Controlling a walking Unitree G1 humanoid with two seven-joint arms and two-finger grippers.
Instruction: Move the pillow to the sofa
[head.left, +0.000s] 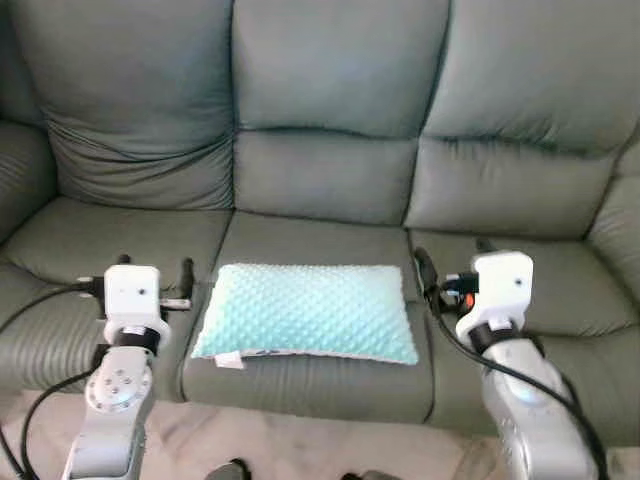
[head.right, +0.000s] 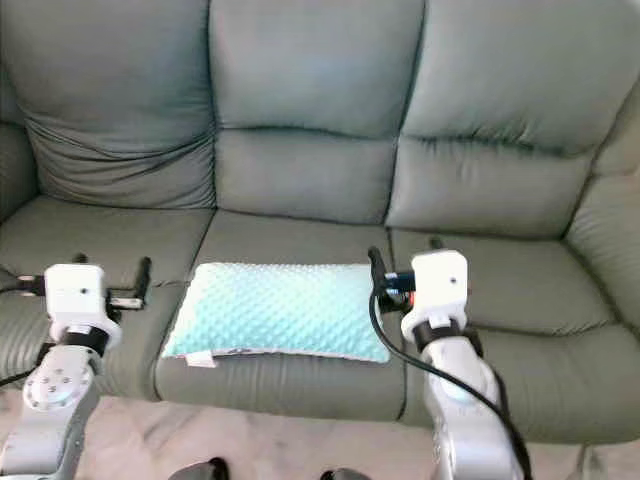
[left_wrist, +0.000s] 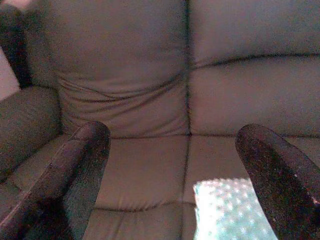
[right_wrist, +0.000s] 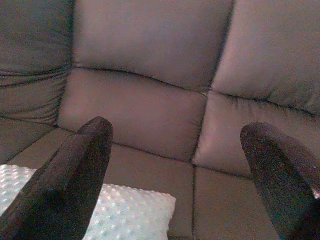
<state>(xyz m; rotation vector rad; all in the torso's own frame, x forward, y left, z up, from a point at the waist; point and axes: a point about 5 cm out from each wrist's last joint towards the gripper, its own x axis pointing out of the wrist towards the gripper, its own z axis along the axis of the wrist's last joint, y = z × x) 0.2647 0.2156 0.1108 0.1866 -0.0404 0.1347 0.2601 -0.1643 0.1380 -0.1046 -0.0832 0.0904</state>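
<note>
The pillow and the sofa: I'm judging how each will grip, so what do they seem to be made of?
The pillow looks like soft plush fabric in pale mint, its face covered in small raised dots, matte; probably minky-type fleece. The sofa looks like grey-green leather or a faux version: smooth, faintly sheened, with deep soft creases in the back cushions. Which of the two cannot be told.

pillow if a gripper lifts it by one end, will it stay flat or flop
The pillow would probably sag: it looks soft and plump on the sofa. Likely light for its size. Its dimpled fabric should give the fingers some grip.
</note>
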